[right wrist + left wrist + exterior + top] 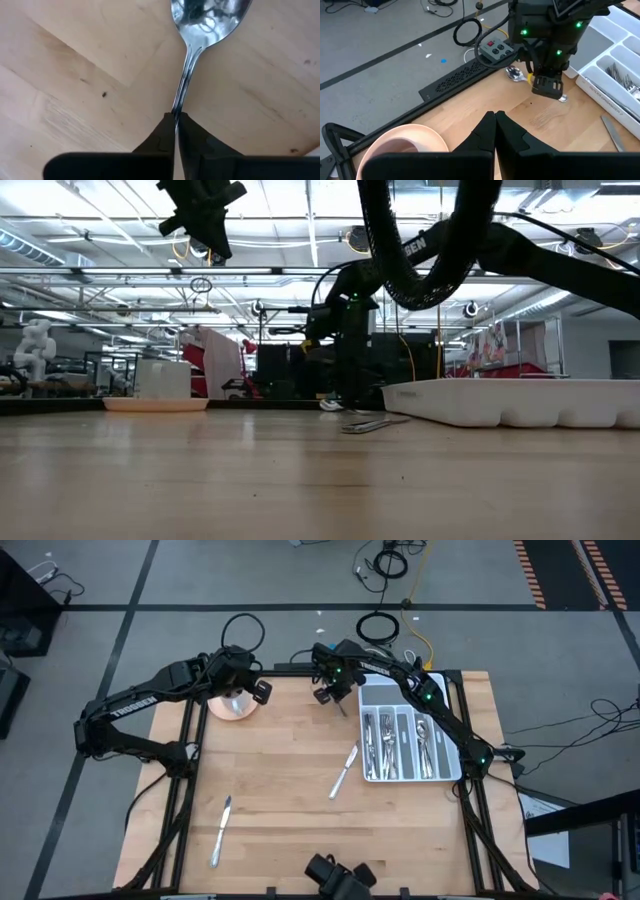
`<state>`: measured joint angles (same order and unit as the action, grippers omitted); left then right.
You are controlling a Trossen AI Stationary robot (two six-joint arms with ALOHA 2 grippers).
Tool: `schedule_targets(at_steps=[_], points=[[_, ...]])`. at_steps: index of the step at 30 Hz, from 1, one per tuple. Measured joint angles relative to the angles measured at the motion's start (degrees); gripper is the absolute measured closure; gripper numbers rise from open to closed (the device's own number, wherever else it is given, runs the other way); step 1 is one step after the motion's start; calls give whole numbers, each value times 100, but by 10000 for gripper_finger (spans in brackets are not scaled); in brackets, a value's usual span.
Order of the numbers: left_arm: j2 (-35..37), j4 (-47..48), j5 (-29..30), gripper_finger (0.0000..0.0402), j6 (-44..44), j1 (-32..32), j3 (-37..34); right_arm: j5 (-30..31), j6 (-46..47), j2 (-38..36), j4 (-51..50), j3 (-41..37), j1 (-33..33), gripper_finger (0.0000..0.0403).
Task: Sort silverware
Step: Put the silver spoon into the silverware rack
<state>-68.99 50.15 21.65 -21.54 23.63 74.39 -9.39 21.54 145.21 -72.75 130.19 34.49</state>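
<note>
Spoon (192,45) lies on the wooden tabletop (290,780) near its far edge, just left of the white tray (448,772). The right gripper (176,120) has its jaws shut on the spoon's thin handle; the right wrist view shows the bowl ahead of the pinch. In the left wrist view the same spoon's bowl (514,73) peeks out behind that gripper (547,90), near the tabletop's edge.

More silverware (388,743) fills the tray's compartments, forks and spoons sorted lengthwise. Two knives lie loose on the tabletop: one (344,771) just left of the tray, another (220,831) well apart toward the near left. The low view shows only one loose piece (372,423) beside the tray wall (500,402), probably the nearer knife.

Writing: "TROSSEN" reads along the left arm's link (135,702) in the high view; letters on the right arm in the low view are partly hidden.

Right arm reaches from the tray's right side across its far end, wrist pointed down. Left gripper (495,122), jaws closed and empty, hangs above the pink saucer (234,706) at the far left; the low view shows it raised well off the tabletop (205,220).
</note>
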Motion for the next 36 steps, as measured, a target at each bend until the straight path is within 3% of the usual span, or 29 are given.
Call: schedule_targets(at_steps=[11,18,30,36], points=[[0,0,2,397,111,1,0,17,-258,-69,-421,24,-282,403],[0,1,2,397,114,1,0,3,-363,-155,-643,456,-429,402],[0,2,4,397,107,1,0,82,-669,-234,-381,476,-449,402],[-1,2,4,397,104,1,0,209,-1236,-228,-188,476,-602,340]])
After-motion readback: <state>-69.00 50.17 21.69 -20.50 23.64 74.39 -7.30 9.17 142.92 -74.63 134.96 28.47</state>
